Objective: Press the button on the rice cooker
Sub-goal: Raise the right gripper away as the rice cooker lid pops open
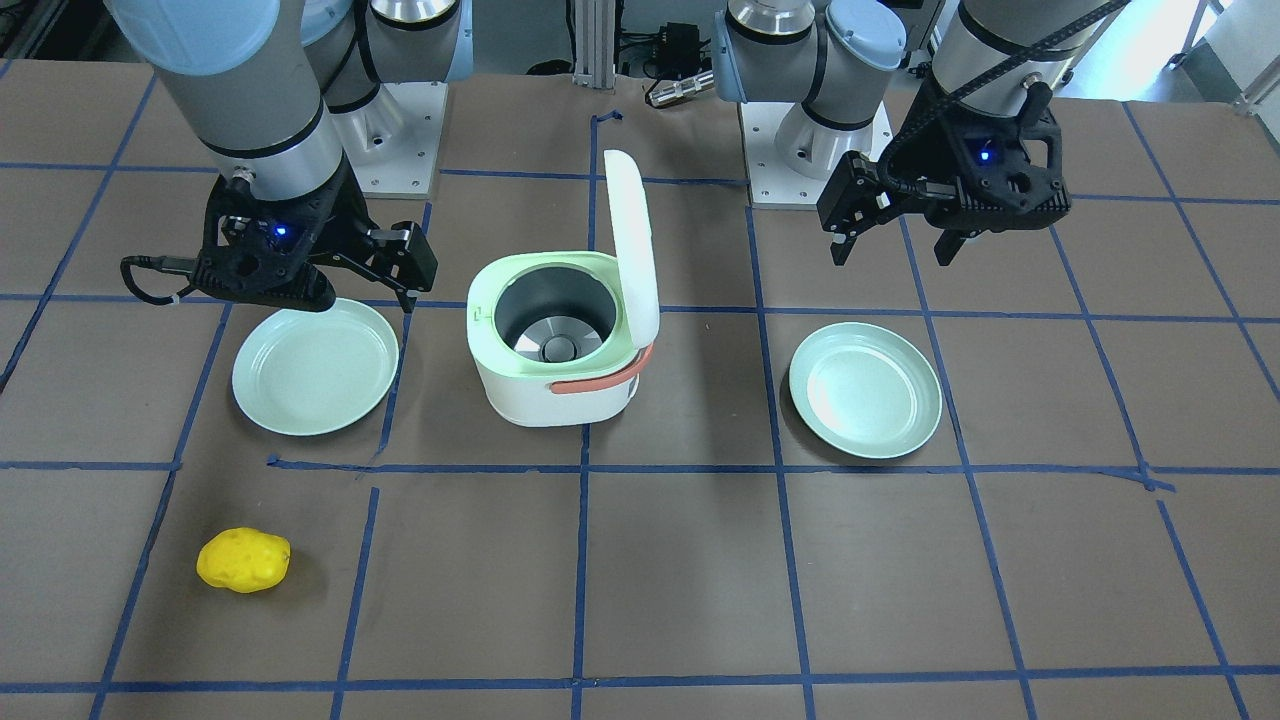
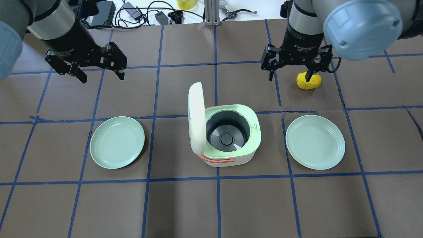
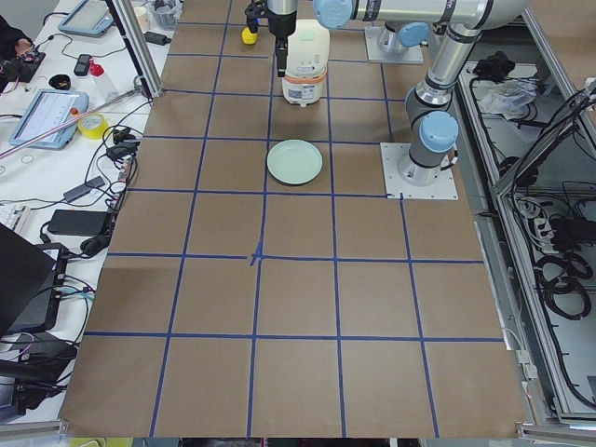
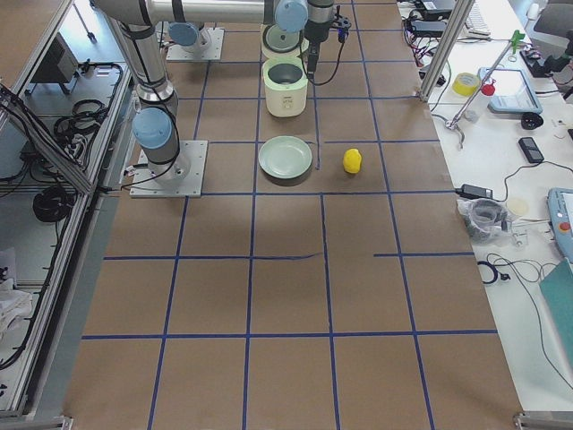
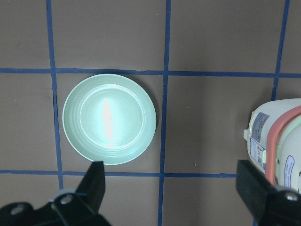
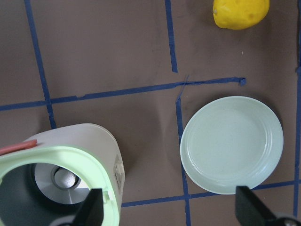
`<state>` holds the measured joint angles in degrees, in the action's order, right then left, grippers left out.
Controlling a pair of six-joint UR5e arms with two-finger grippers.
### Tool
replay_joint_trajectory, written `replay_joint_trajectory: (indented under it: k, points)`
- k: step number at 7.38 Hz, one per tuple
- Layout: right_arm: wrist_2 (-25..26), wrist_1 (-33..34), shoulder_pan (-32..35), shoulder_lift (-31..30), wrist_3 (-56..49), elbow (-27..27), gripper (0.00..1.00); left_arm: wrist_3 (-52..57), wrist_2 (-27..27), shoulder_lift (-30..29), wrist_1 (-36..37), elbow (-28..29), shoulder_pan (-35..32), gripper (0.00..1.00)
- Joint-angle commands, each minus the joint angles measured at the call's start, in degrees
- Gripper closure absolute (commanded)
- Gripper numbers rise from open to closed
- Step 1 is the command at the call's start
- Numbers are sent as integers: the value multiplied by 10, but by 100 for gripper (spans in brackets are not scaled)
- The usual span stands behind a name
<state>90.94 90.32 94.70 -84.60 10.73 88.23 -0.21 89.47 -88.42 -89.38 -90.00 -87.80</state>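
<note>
The white rice cooker (image 2: 231,158) with a pale green rim and a coral handle (image 1: 600,383) stands mid-table. Its lid (image 2: 195,122) is up and the grey inner pot (image 1: 555,315) is empty. It also shows in the left wrist view (image 5: 277,146) and the right wrist view (image 6: 94,141). My left gripper (image 2: 102,77) is open and empty, raised over the table on the far left of the cooker. My right gripper (image 2: 289,78) is open and empty, raised on the far right, beside a yellow lumpy object (image 2: 309,81).
A pale green plate (image 2: 117,142) lies left of the cooker and another (image 2: 315,142) lies right of it. The yellow object (image 1: 243,560) sits alone beyond the right plate. Cables and tools lie past the table's far edge (image 2: 158,15).
</note>
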Motion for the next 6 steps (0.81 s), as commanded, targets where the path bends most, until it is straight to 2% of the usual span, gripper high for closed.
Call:
replay_joint_trajectory:
  k: [1, 6]
  points:
    - [-1, -53, -28, -33, -47, -1, 0, -1, 0, 0, 0, 0, 0, 0]
    - [-8, -61, -30, -42, -47, 2, 0, 0, 0, 0, 0, 0, 0, 0]
